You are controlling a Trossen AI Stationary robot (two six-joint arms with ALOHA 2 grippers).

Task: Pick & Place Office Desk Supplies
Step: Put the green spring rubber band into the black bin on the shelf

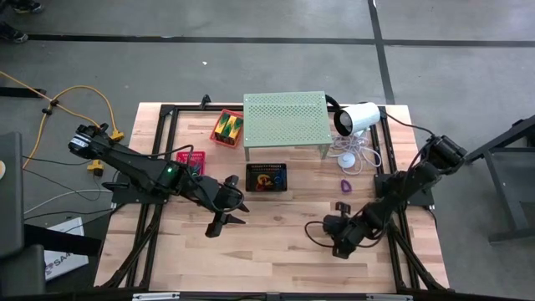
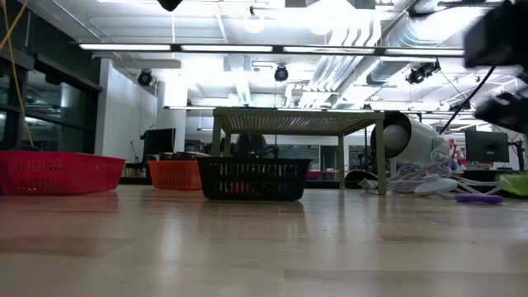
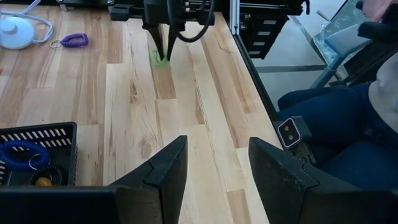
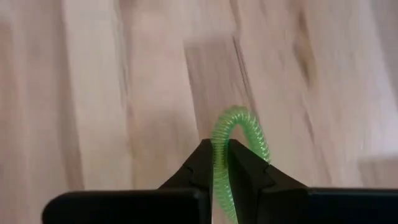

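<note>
Green coiled plastic loop (image 4: 239, 134) pinched between the closed fingers of the right gripper (image 1: 338, 247), near the front edge of the pale wooden table (image 1: 276, 263), right of centre. Loop off the surface or barely grazing it; the wrist view is too tight to say which. Judged: this item is picked, not yet placed.

Left gripper (image 1: 220, 222) hovers left of centre, fingers spread, nothing between them.

Mid-table: small black mesh basket (image 1: 267, 177) already holds a blue coiled loop (image 3: 17, 153) and some orange and red bits, so part of the sorting looks done. A red mesh basket (image 1: 191, 159) sits toward the left edge, partly under the left arm.

Right of the black basket, one purple loop lies loose on the wood, still to collect.

Far edge: second red basket (image 1: 226, 129) with yellow-and-green wedge-shaped pieces (image 1: 227, 127) inside, beside the pale-green perforated shelf (image 1: 284, 117) and white cylindrical lamp (image 1: 357, 118) with its tangled cord.

Remaining, by my reading: deliver the green loop, then the purple one.
</note>
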